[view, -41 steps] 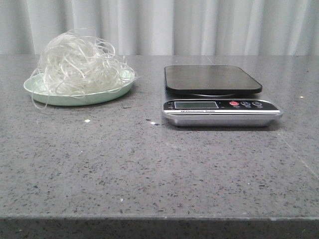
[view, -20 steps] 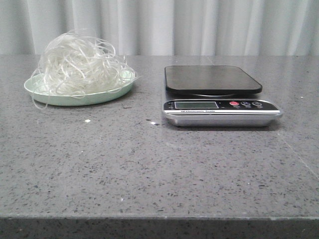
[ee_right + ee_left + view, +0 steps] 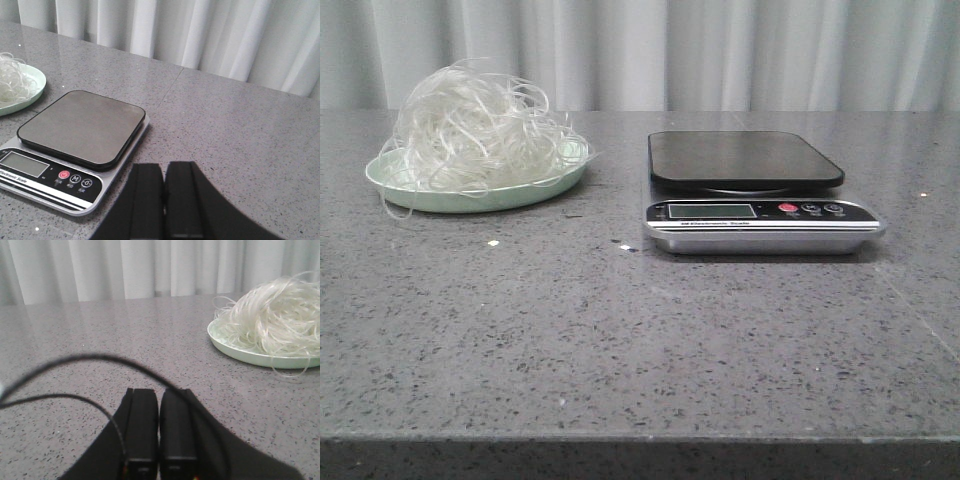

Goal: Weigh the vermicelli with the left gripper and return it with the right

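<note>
The vermicelli (image 3: 475,125), a fluffy whitish tangle, lies heaped on a pale green plate (image 3: 450,196) at the back left of the table. It also shows in the left wrist view (image 3: 277,315) and at the edge of the right wrist view (image 3: 11,82). The kitchen scale (image 3: 750,190) stands to the right, its dark platform (image 3: 82,125) bare. My left gripper (image 3: 159,392) is shut and empty, low over the table, apart from the plate (image 3: 240,351). My right gripper (image 3: 164,167) is shut and empty, beside the scale's right side. Neither gripper shows in the front view.
A grey speckled stone table (image 3: 620,330) carries everything, with small white crumbs (image 3: 494,243) in front of the plate. A pale curtain (image 3: 720,50) hangs behind. A black cable (image 3: 75,360) loops across the left wrist view. The table's front edge (image 3: 640,437) runs near the camera.
</note>
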Controlling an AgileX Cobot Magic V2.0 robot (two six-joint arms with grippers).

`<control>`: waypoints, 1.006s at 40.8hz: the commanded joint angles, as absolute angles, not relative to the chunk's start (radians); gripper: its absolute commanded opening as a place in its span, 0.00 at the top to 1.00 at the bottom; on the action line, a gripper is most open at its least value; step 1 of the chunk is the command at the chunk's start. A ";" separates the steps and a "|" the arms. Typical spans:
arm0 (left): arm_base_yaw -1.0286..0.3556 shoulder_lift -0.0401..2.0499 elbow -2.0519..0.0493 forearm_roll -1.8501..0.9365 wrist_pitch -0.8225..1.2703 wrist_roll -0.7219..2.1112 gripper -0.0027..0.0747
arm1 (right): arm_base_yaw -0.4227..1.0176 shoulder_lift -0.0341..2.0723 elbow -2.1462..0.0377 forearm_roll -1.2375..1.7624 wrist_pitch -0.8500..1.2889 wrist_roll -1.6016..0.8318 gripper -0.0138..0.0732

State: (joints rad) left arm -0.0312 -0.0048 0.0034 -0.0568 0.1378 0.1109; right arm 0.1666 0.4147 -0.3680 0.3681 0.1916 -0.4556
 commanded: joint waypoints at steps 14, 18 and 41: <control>-0.038 -0.025 0.011 -0.056 0.053 0.099 0.79 | 0.162 0.419 -0.394 0.363 0.125 -0.463 0.67; -0.038 -0.025 0.011 -0.056 0.053 0.099 0.79 | 0.162 0.419 -0.394 0.363 0.125 -0.463 0.67; -0.038 -0.025 0.011 -0.056 0.053 0.099 0.79 | 0.162 0.419 -0.389 0.306 0.127 -0.449 0.67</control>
State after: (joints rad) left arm -0.0312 -0.0048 0.0034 -0.0568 0.1378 0.1078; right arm 0.1666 0.4147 -0.3680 0.3364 0.1931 -0.4556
